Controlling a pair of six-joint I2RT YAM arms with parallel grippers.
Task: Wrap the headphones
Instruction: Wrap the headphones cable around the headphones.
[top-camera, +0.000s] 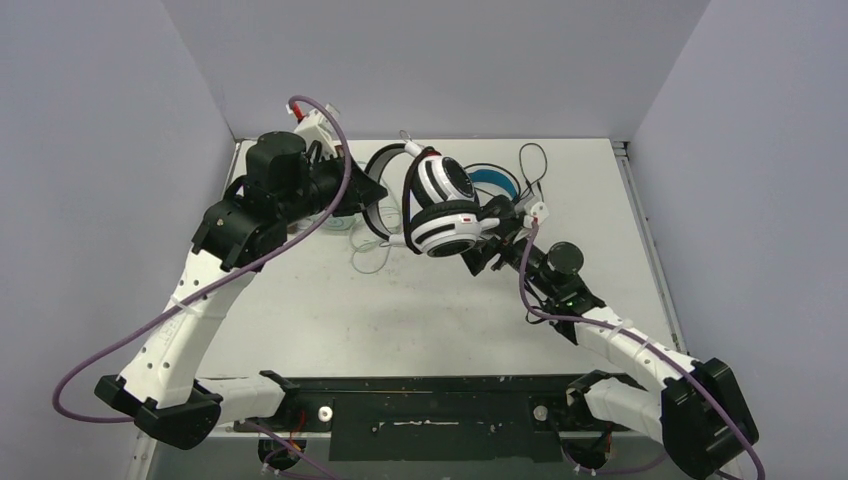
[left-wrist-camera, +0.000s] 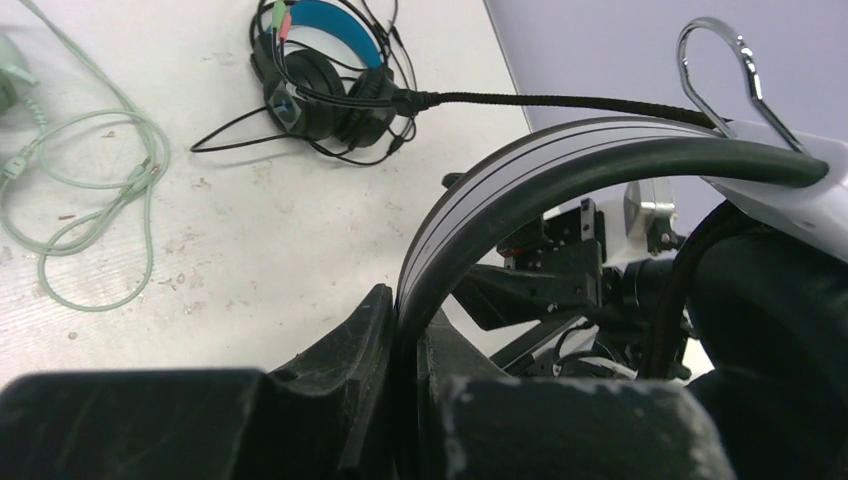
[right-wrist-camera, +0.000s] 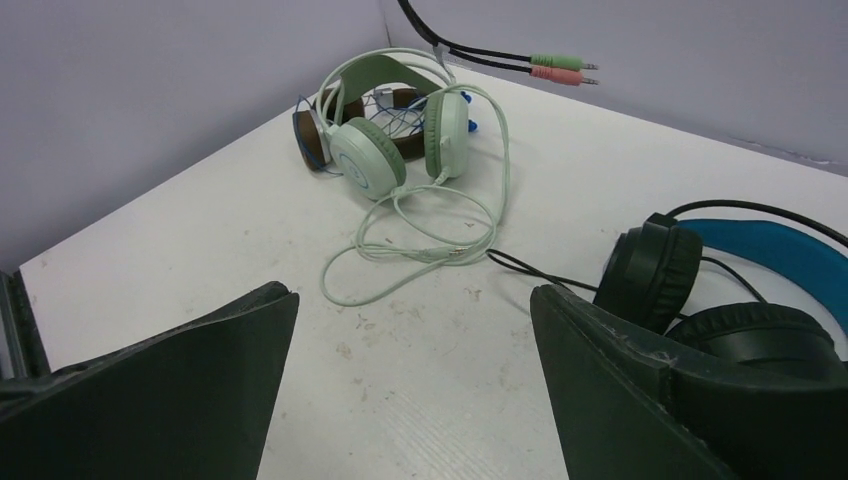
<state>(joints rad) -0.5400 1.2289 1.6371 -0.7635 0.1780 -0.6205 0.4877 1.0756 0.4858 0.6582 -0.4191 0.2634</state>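
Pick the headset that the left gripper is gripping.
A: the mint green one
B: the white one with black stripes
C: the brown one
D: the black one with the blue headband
B: the left gripper is shut on the striped headband of the white headset.

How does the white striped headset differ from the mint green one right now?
The white striped headset is held up off the table, its headband clamped in the left gripper. The mint green headset lies on the table with nothing gripping it. The white striped headset has black stripes and black pads, while the mint green headset is pale green, pads included. Both are over-ear headsets.
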